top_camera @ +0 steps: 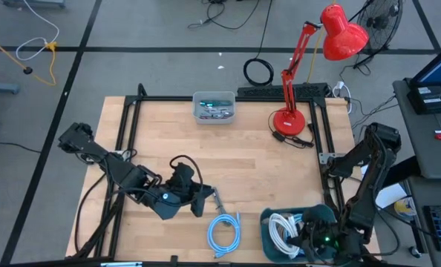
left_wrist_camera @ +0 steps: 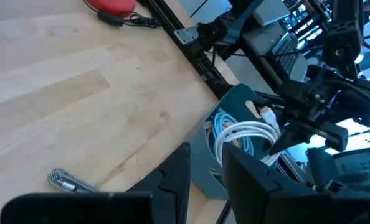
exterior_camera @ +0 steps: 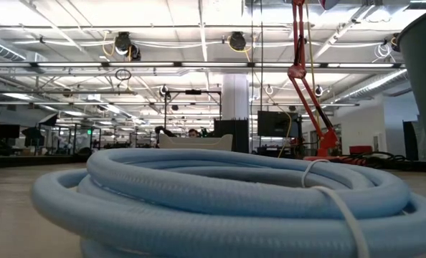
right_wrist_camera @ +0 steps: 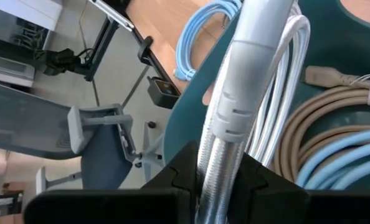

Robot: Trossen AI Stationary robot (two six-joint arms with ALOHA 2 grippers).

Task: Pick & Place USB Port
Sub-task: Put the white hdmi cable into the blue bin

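Right pincer [right_wrist_camera: 219, 171] clenched on white cable [right_wrist_camera: 250, 68] in teal bin [top_camera: 269, 231] at table's 5 o'clock; left pincer [left_wrist_camera: 203, 180] mostly closed, 7 o'clock.

No text, label, brand, number or sign is showing legibly in any view. The monitors in the far room of the low view are displaying nothing that can be read, and the equipment at the right edge of the high view is carrying no readable marking.
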